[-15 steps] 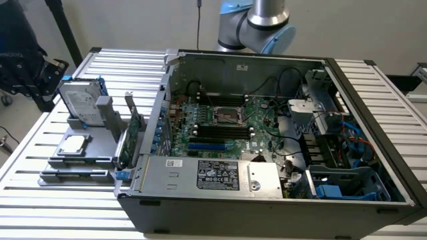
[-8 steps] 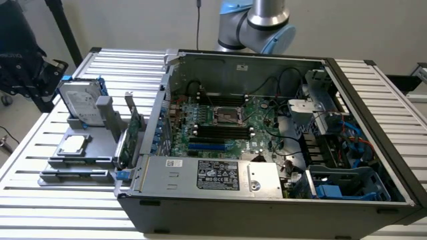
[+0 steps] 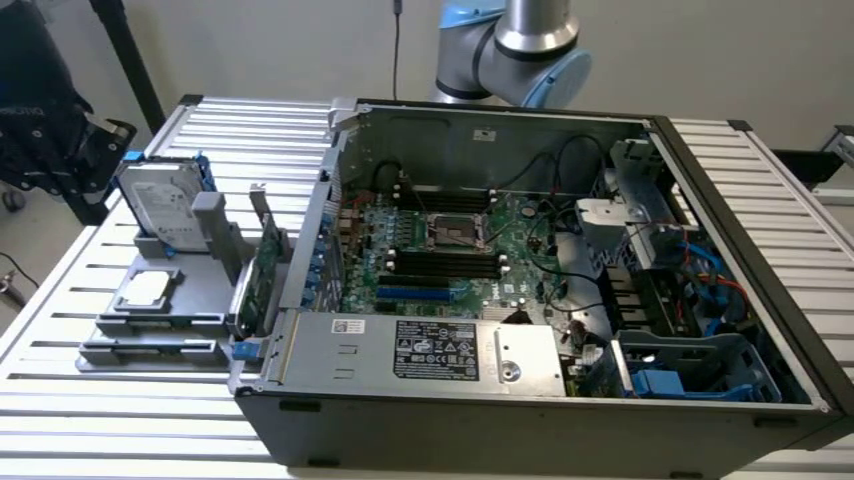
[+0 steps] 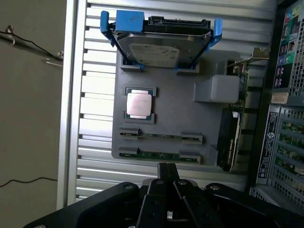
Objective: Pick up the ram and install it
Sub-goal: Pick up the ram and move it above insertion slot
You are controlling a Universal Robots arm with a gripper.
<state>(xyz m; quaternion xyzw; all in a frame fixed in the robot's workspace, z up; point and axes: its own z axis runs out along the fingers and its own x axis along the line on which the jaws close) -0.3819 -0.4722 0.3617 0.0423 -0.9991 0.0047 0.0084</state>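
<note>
Gripper [image 4: 167, 167] hangs with its two dark fingers pressed together, holding nothing, over the near edge of a grey parts tray [image 4: 190, 118] on the slatted table [image 4: 95, 57]. Through my wrist camera I see two thin green sticks standing on edge in the tray's slots. The ram [image 4: 158, 155] lies nearest the fingertips, and a second ram stick [image 4: 159, 136] sits one row beyond. I judge each stick light, stiff and narrow, yet fragile, so chips and contacts should not be squeezed. I would pinch across the thin board near the middle of its upper long edge. A processor [image 4: 139, 104] and a hard drive [image 4: 161, 47] rest further along the tray.
</note>
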